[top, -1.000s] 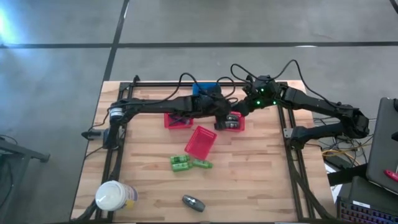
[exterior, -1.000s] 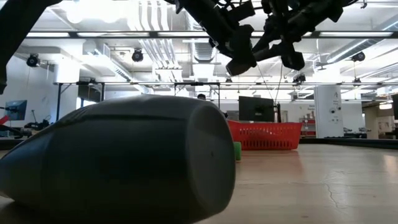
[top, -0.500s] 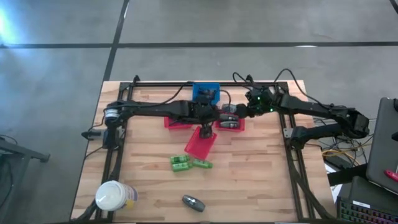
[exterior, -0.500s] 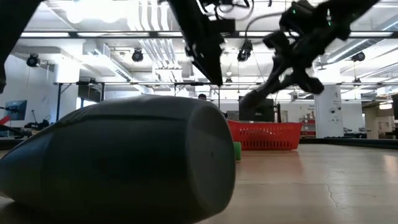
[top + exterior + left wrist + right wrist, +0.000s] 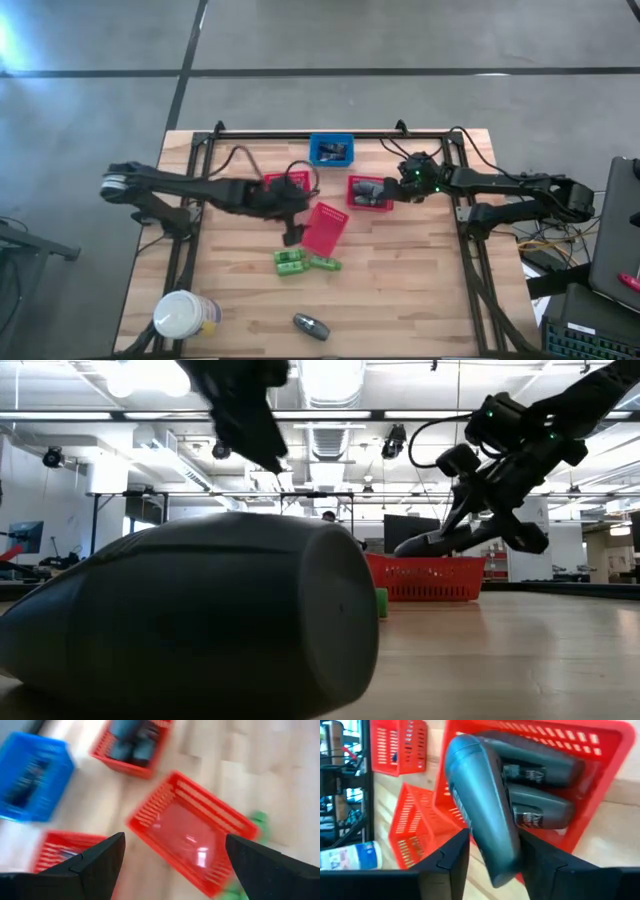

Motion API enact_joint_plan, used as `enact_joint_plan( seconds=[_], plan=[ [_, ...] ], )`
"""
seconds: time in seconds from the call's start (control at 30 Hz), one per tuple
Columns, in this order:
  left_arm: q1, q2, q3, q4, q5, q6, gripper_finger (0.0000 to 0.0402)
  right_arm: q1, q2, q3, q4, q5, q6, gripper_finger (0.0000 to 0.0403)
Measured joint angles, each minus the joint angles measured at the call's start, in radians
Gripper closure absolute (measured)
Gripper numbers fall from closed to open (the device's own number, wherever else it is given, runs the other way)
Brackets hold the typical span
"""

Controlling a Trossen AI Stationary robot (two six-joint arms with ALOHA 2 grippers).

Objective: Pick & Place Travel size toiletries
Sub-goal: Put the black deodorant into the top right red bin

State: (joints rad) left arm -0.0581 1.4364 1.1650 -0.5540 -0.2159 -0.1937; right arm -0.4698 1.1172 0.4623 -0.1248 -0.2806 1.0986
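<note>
My right gripper (image 5: 494,842) is shut on a grey oval bottle (image 5: 477,800) and hovers over the red basket (image 5: 352,203) that holds two more grey bottles (image 5: 540,790). In the low view the held bottle (image 5: 428,544) slants just above that basket's rim (image 5: 430,576). My left gripper (image 5: 175,840) is open and holds nothing. It hangs above the tilted, bare red basket (image 5: 192,832) near the table's middle (image 5: 325,228). Three green pieces (image 5: 303,263) lie close together on the wood. A fourth grey bottle (image 5: 311,325) lies on its side by the near edge. My right gripper pinches the grey bottle between its two fingers (image 5: 447,862), one on each side of the bottle's body near the end toward the wrist (image 5: 495,865). The fingers come from the table's right, slanting down. The bottle is lifted clear and points on past the fingertips over the basket.
A blue basket (image 5: 331,150) stands at the far edge and another red basket (image 5: 283,184) sits partly under the left arm. A big white-topped round container (image 5: 180,315) stands at the near left corner. Bare wood lies to the near right.
My left gripper has drawn back from over the bottle basket, toward the table's left and near side, and now hangs over the tilted basket. My right gripper has come down toward the bottle basket, with the grey bottle now between its fingers.
</note>
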Motion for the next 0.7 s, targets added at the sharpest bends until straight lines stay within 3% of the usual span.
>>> enact_joint_plan(
  seconds=[0.23, 0.53, 0.7],
  plan=[
    [-0.157, -0.086, -0.161, 0.1, 0.069, -0.019, 0.0052, 0.0, 0.0, 0.008, 0.0, 0.027, -0.031, 0.0185],
    [-0.359, -0.065, -0.207, 0.179, 0.082, 0.019, 0.0053, 0.002, -0.001, 0.092, -0.175, 0.054, -0.113, 0.007],
    [-0.414, -0.005, -0.206, 0.296, 0.096, 0.093, 0.0053, 0.002, -0.002, 0.152, -0.289, 0.105, -0.186, 0.0027]
  ],
)
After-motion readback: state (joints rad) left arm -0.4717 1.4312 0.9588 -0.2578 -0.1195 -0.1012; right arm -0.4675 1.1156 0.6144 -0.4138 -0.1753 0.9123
